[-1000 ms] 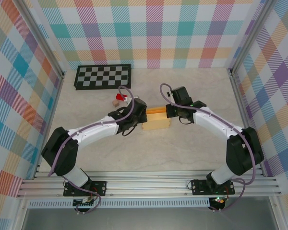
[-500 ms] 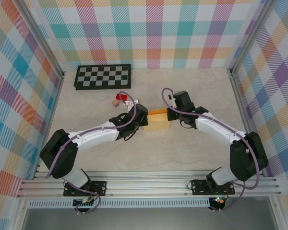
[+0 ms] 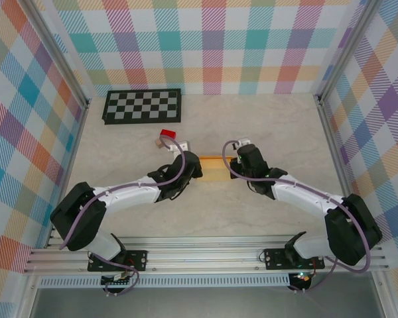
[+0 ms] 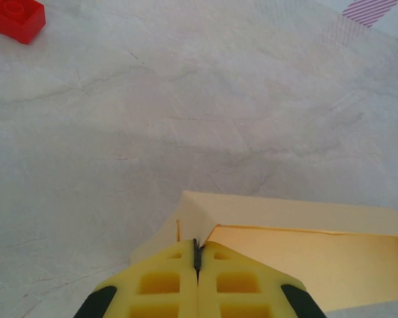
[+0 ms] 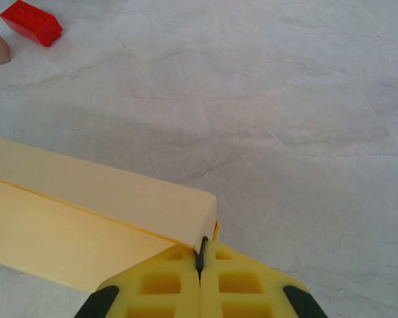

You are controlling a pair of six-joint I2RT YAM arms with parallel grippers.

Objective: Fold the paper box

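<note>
Both hands closed tight, the left hand (image 3: 196, 165) at the 9 o'clock end and the right hand (image 3: 235, 161) at the 3 o'clock end bracket the yellow paper box (image 3: 215, 169) at mid-counter (image 3: 285, 132), their tips pinching its corners. One long wall stands folded. The hazard: too hard an inward push would likely buckle the thin card, or an uneven one twist it, springing the fold.

left arm (image 3: 129, 193), right arm (image 3: 298, 193): white links, black joints — looping purple cables | fingers (image 4: 160, 285): yellow, square hollows, black edges
</note>
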